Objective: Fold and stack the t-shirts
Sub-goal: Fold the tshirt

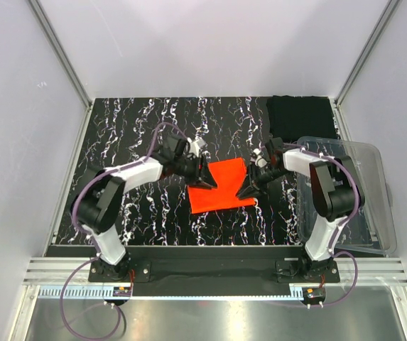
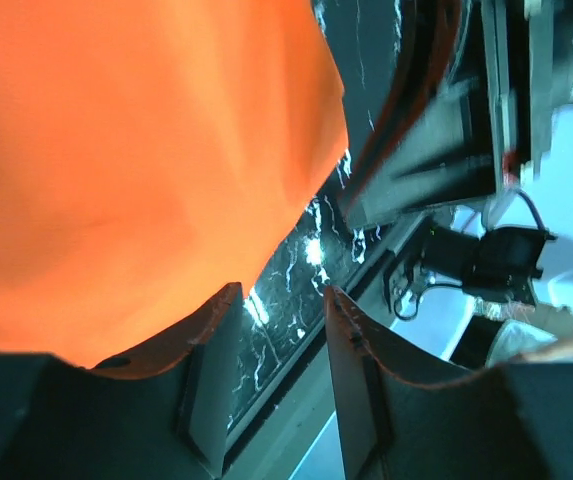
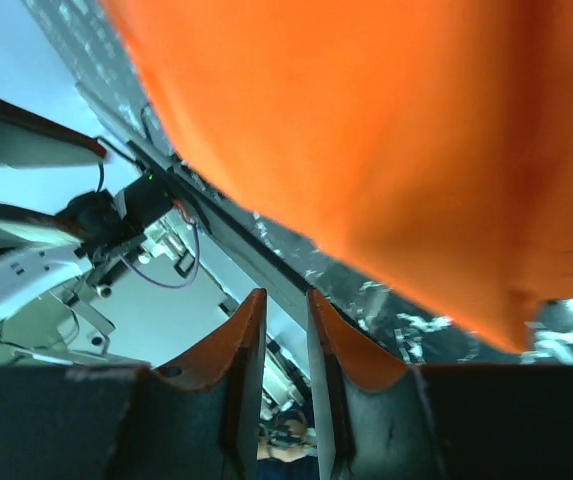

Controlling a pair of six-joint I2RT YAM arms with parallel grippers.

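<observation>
my left fingers partway open, holding nothing | my right fingers barely a gap, empty too | orange shirt folded mid-surface, right between both | black shirt way back in the far right corner

1. The orange-red t-shirt, centre of the frame, is plain and bright.
2. The black t-shirt, upper right, is plain.
3. The table is black with white marble veining.
4. The bin, right edge, is clear and colourless.
5. The arms are white and black, with purple cables.
</observation>
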